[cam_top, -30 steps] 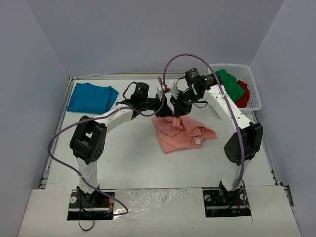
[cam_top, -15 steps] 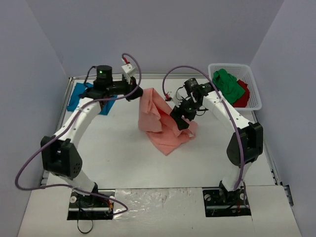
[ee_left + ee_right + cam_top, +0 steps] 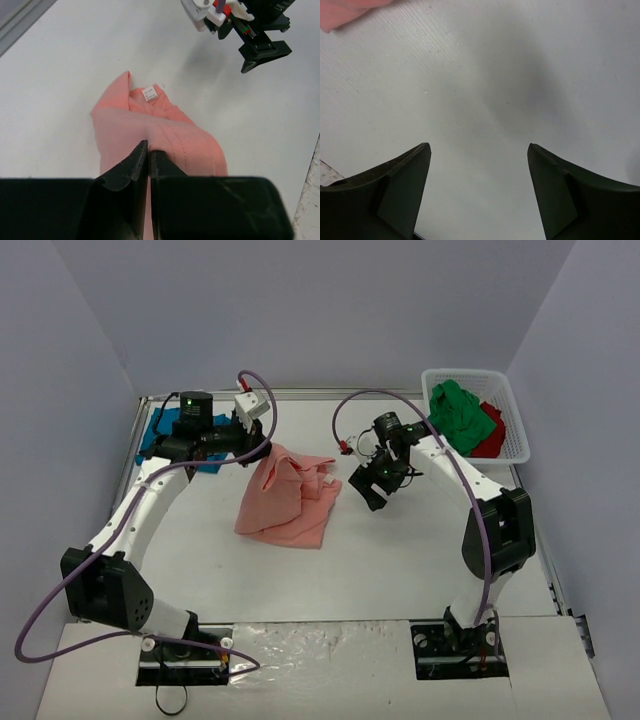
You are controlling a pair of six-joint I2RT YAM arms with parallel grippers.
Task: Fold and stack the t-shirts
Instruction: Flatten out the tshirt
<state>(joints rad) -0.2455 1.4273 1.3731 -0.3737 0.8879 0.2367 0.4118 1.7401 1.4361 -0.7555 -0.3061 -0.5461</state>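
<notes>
Top cam: my L gripper is clamped tight on the top edge of the salmon-pink t-shirt, just left of tabletop centre. The rest of the cloth trails down toward 6 o'clock in a rumpled, half-folded heap. My R gripper hangs at the shirt's 3 o'clock, near it but clear of it, w/ jaws spread wide and nothing between them.

Only this view takes in the rest of the laundry. The teal-blue t-shirt lies flat at the 10 o'clock corner, partly hidden behind my L arm. The green t-shirt and red t-shirt sit bunched in the white mesh basket at 2 o'clock.

L wrist cam gives the grip detail the top cam can't. Both black fingers press together on a fold of pink cloth w/ a stitched seam running across it. A small white label shows at 12 o'clock, just beyond the fold. The R gripper also appears here, at 1 o'clock, well apart from the cloth.

R wrist cam: two dark fingers stand far apart over bare white tabletop. Just a sliver of pink shows at the 11 o'clock corner. No cloth is in or touching that gripper.
</notes>
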